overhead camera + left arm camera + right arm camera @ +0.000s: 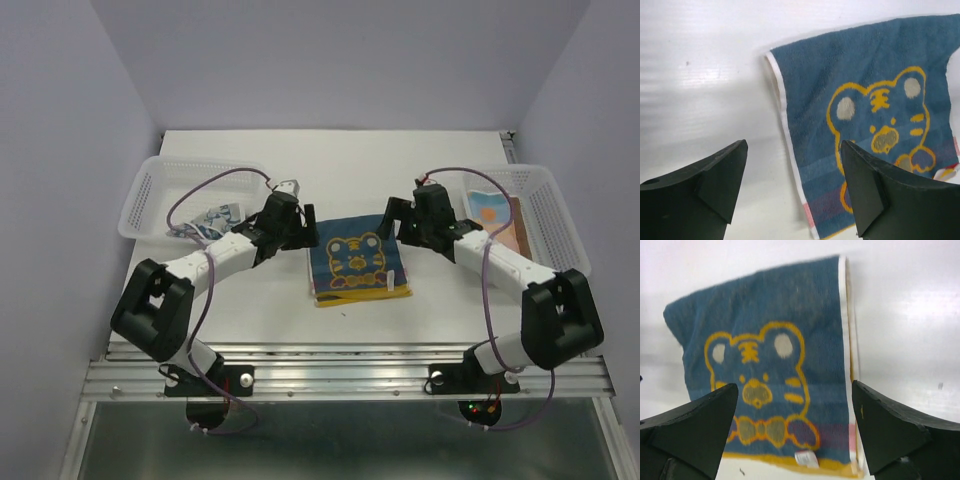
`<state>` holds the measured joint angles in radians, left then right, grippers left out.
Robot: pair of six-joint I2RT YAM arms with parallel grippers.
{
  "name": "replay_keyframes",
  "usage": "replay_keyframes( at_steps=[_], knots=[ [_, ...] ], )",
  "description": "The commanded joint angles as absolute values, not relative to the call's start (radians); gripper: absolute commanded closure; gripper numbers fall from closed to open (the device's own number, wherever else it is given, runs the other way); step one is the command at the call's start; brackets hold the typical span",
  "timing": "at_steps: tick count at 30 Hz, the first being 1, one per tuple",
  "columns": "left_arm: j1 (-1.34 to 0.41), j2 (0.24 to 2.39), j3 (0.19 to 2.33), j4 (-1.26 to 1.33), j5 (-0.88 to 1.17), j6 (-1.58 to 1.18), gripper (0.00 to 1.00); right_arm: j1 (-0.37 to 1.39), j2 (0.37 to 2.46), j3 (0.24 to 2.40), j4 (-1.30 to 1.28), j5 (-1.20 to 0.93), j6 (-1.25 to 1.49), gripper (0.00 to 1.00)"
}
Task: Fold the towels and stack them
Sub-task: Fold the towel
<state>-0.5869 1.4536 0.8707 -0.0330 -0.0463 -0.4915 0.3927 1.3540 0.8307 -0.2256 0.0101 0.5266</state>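
A folded blue towel (358,260) with a yellow bear-face print lies at the table's middle, its own yellow edges showing along its near side. My left gripper (300,232) hovers open just past the towel's left edge. In the left wrist view the towel (860,75) lies flat under the spread left gripper (794,145), which holds nothing. At the towel's right edge my right gripper (400,222) is open as well. The right wrist view shows the towel (770,305) flat below the empty right gripper (795,385).
A white perforated basket (150,195) at the left holds a white towel with a blue pattern (210,220). A second basket (545,210) at the right holds a peach-orange towel (492,212). Bare white table surrounds the folded towel.
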Motion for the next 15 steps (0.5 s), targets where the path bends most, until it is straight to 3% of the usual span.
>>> replay_keyframes(
  at_steps=[1,4,8,11,12,15],
  knots=[
    [-0.574,1.549,0.991,0.009,-0.005,-0.437,0.15,0.371,1.489,1.008,-0.184,0.080,0.433,0.00],
    [-0.558,1.629,1.060,0.002,-0.006,-0.426,0.22,0.344,1.578,1.072,-0.167,0.036,0.391,0.06],
    [-0.519,1.709,1.095,-0.037,-0.006,-0.419,0.36,0.307,1.681,1.133,-0.175,-0.060,0.354,0.26],
    [-0.489,1.739,1.114,-0.038,0.024,-0.410,0.44,0.285,1.747,1.167,-0.183,-0.060,0.331,0.28],
    [-0.483,1.762,1.120,-0.037,0.031,-0.408,0.45,0.281,1.761,1.173,-0.178,-0.063,0.330,0.33],
    [-0.474,1.798,1.150,-0.035,0.060,-0.397,0.46,0.255,1.807,1.195,-0.154,-0.098,0.324,0.34]
  ],
)
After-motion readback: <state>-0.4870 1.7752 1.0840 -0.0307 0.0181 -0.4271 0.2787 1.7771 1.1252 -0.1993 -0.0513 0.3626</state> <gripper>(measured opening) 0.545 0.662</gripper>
